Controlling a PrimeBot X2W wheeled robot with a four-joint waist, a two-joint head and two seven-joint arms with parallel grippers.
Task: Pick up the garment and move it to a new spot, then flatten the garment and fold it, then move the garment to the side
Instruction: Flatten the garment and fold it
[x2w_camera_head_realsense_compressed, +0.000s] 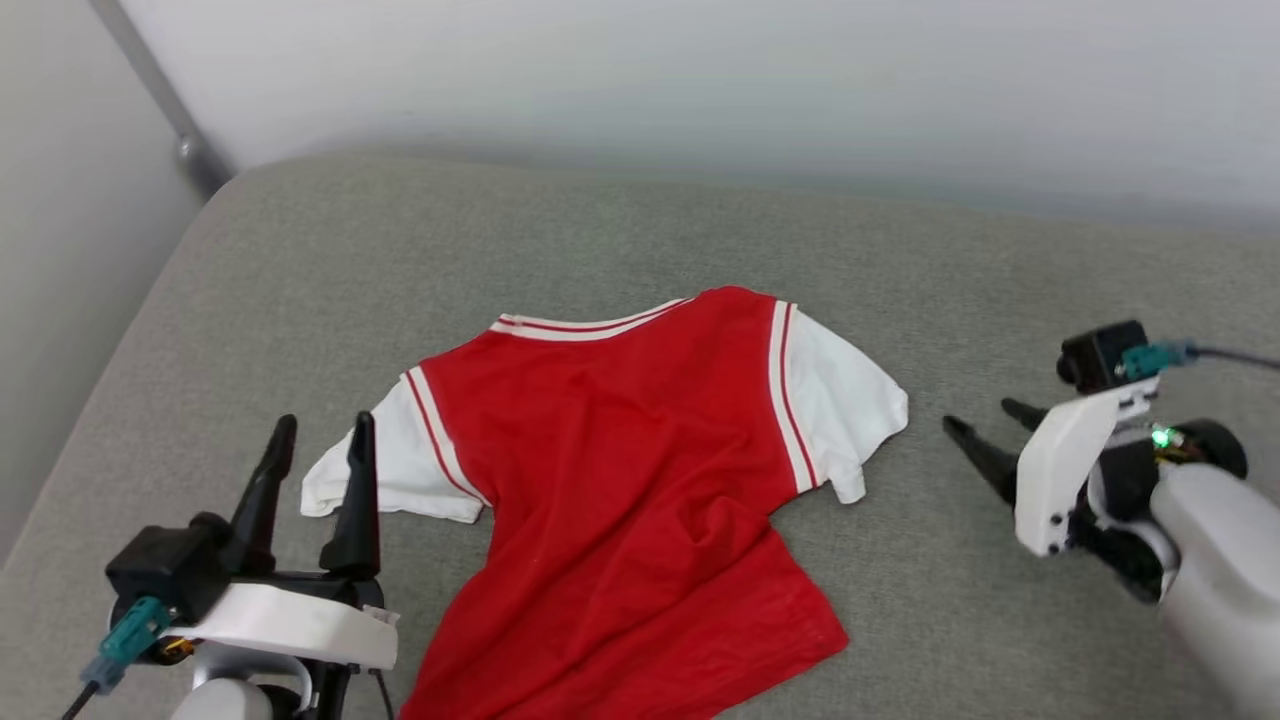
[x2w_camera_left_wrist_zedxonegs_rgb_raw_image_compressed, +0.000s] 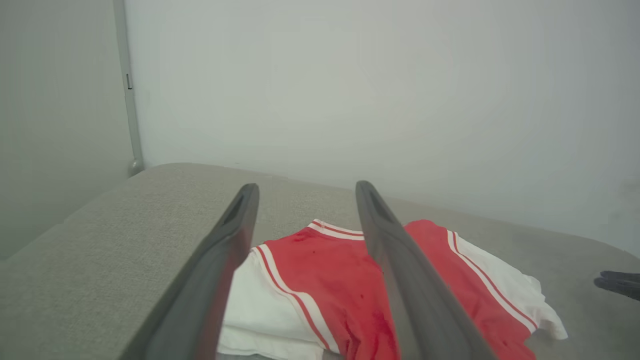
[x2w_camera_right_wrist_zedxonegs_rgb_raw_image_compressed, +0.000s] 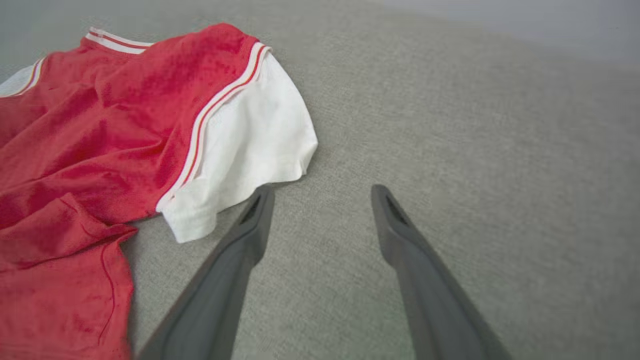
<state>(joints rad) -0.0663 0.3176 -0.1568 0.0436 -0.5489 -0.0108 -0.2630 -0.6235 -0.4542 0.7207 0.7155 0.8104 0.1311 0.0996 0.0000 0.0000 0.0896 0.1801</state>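
The garment (x2w_camera_head_realsense_compressed: 620, 480) is a red jersey with white sleeves and red-and-white stripe trim, spread on the grey cushion with its plain side up and a few wrinkles near the lower right. My left gripper (x2w_camera_head_realsense_compressed: 325, 430) stands open at the lower left, its fingers rising just before the garment's left white sleeve (x2w_camera_left_wrist_zedxonegs_rgb_raw_image_compressed: 260, 300). My right gripper (x2w_camera_head_realsense_compressed: 985, 420) is open too, hovering a short way right of the right white sleeve (x2w_camera_right_wrist_zedxonegs_rgb_raw_image_compressed: 250, 145), apart from it. Nothing sits between either pair of fingers. In the left wrist view the garment (x2w_camera_left_wrist_zedxonegs_rgb_raw_image_compressed: 325, 270) lies beyond my left gripper (x2w_camera_left_wrist_zedxonegs_rgb_raw_image_compressed: 305, 192).
The grey fabric cushion (x2w_camera_head_realsense_compressed: 620, 240) has a rounded far edge against a pale wall (x2w_camera_head_realsense_compressed: 700, 70). A grey pole (x2w_camera_head_realsense_compressed: 160, 90) runs up the corner at the far left. Bare cushion stretches right of my right gripper (x2w_camera_right_wrist_zedxonegs_rgb_raw_image_compressed: 322, 192) and behind the garment (x2w_camera_right_wrist_zedxonegs_rgb_raw_image_compressed: 100, 125).
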